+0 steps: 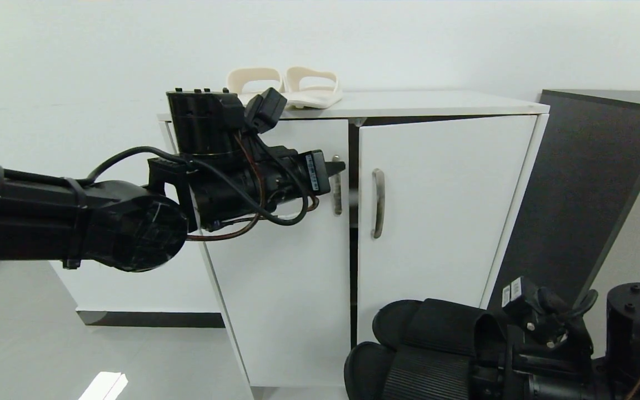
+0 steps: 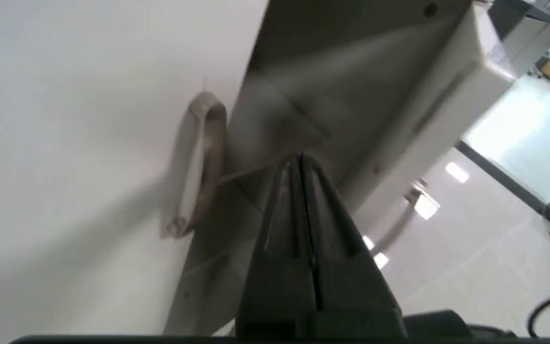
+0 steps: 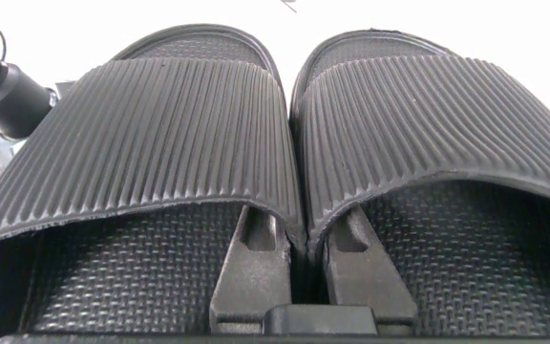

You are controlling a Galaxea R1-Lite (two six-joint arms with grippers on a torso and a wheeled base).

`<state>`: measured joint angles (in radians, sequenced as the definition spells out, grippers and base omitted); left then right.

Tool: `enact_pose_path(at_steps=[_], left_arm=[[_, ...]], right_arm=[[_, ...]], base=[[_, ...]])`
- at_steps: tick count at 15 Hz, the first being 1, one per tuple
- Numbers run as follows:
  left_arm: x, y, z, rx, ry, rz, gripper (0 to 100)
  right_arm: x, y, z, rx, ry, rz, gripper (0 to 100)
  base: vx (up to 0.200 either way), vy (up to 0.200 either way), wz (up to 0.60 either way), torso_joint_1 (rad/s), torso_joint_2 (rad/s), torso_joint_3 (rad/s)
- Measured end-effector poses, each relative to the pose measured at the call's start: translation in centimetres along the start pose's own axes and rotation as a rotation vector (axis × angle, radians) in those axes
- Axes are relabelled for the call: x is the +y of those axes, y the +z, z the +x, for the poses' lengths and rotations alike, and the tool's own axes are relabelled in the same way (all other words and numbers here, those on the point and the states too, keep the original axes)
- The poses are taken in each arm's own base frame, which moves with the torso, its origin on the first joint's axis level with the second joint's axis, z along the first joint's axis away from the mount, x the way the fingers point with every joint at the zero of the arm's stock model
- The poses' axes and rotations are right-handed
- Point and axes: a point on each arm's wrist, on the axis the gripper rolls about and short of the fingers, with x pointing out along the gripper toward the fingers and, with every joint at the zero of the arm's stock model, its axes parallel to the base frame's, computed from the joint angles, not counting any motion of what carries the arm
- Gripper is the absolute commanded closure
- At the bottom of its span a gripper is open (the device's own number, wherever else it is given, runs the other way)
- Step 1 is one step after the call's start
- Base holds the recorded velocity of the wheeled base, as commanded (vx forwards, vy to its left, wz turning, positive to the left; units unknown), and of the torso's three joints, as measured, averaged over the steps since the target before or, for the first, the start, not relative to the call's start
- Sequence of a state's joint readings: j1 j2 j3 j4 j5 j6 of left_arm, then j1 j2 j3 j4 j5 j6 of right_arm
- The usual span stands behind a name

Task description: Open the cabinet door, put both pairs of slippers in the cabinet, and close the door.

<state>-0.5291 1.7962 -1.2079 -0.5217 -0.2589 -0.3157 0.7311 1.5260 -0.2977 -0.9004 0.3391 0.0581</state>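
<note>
The left gripper (image 1: 338, 165), fingers pressed together, is sitting at the cabinet's (image 1: 275, 289) left door handle (image 1: 336, 194). The door-opening step seems to be in hand, and it is calling for an outward push on the right door's inner side. The right gripper (image 3: 304, 272) is clamping the black slippers (image 1: 431, 333).

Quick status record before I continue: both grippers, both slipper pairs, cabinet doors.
left gripper: shut, tip by left door handle, contact unclear
right gripper: shut on black slippers, low in front of right door
white slippers: on cabinet top
door gap: dark slit between left door and right door
</note>
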Motion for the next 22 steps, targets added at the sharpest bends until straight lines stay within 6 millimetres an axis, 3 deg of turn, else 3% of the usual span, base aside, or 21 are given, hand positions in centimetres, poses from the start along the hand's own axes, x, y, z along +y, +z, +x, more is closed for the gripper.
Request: enact_pose_path(at_steps=[7,10,13,18,22], left_arm=[[0.3,0.1,1.8,-0.008,-0.007,0.002,100],[0.1,-0.3,2.3,0.001,-0.013,-0.004,100],[-0.9,-0.8,2.5,0.007,-0.02,-0.035,100],[-4.7,-2.1,2.4,0.036,-0.092,-0.029,100],[-4.6,-1.8,2.1,-0.026,-0.061,-0.02,100]], right_arm=[[0.7,-0.2,-0.7,-0.002,0.02,-0.005,100],[1.1,-0.2,-1.0,0.004,0.034,-0.008,100],[1.3,-0.3,-1.0,0.007,0.046,-0.012,100],[1.5,-0.5,-1.1,0.014,0.055,-0.015,100],[1.6,-0.4,-1.2,0.011,0.058,-0.017,100]], base=[[0.0,0.0,0.0,0.0,0.0,0.0],[-0.2,0.0,0.0,0.002,0.0,0.001],[-0.2,0.0,0.0,-0.002,0.0,0.006],[-0.12,0.0,0.0,0.002,0.0,0.003],[0.0,0.0,0.0,0.0,0.0,0.0]])
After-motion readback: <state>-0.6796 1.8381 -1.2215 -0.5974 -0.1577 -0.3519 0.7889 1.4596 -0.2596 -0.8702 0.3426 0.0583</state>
